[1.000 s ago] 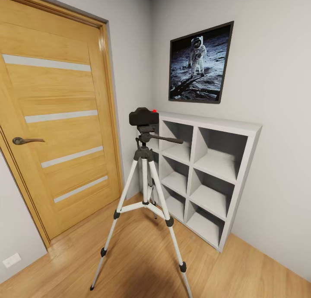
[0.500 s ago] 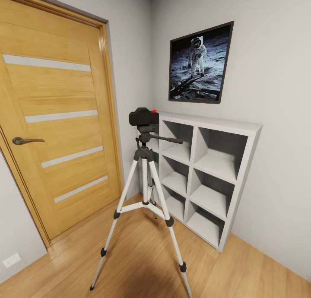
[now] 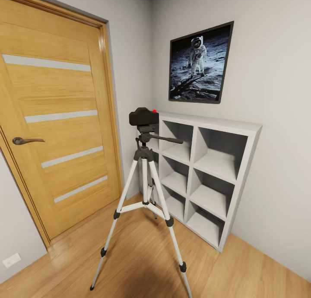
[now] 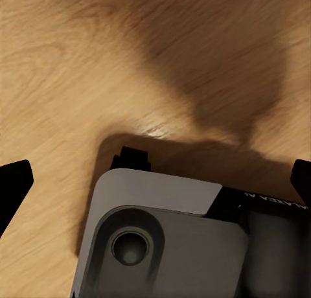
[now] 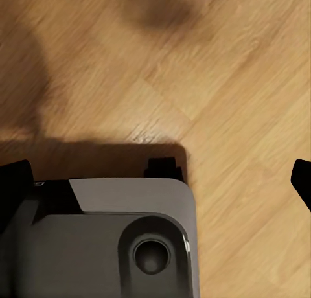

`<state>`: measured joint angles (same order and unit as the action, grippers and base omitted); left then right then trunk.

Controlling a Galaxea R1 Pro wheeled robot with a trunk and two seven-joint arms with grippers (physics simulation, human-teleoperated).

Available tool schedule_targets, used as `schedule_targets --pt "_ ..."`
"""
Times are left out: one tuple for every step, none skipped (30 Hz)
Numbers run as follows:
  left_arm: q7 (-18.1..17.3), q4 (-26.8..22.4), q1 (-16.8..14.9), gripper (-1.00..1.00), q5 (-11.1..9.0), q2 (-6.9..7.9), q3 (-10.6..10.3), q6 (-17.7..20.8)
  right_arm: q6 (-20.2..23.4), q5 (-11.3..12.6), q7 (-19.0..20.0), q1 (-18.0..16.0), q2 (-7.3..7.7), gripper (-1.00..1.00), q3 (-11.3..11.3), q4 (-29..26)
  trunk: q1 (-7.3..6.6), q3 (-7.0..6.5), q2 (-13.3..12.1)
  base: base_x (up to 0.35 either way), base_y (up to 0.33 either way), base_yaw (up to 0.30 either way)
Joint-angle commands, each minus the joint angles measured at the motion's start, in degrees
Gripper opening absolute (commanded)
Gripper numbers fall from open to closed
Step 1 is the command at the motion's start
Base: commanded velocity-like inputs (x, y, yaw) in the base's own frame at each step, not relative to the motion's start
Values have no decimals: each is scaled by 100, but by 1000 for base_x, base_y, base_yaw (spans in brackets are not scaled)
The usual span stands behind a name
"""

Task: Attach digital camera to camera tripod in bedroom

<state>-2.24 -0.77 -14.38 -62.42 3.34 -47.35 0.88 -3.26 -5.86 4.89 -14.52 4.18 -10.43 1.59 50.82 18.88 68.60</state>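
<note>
In the head view the camera tripod stands on the wood floor in front of the white shelf, silver-white legs spread. The black digital camera sits on top of the tripod's head, its red button showing at the back, with the pan handle sticking out to the right just below. In the left wrist view my left gripper is open, one black fingertip at each side edge, empty, hanging over the floor and my grey base. My right gripper is likewise open and empty above the floor.
A wooden door with a lever handle fills the left wall. A white cube shelf stands against the right wall under an astronaut picture. Light wood floor lies between me and the tripod.
</note>
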Motion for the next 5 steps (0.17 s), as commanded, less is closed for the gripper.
schedule_targets --pt "-15 -2 -3 100 -60 1 -46 9 -25 -62 12 -7 4 100 -48 17 0 7 4 0 0 0" --pt "-14 -2 -3 100 -60 1 -44 9 -25 -60 12 -7 4 100 -48 17 0 7 4 0 0 0" --pt "-14 -2 -3 100 -60 1 -43 9 -25 -59 12 -7 4 100 -48 17 0 7 4 0 0 0" --pt "-14 -2 -3 100 -60 1 -40 9 -21 -58 12 -7 2 100 -47 17 0 7 4 0 0 0" --pt "-15 -2 -3 100 -60 1 -42 9 -19 -57 12 -7 0 100 -47 17 0 7 4 0 0 0"
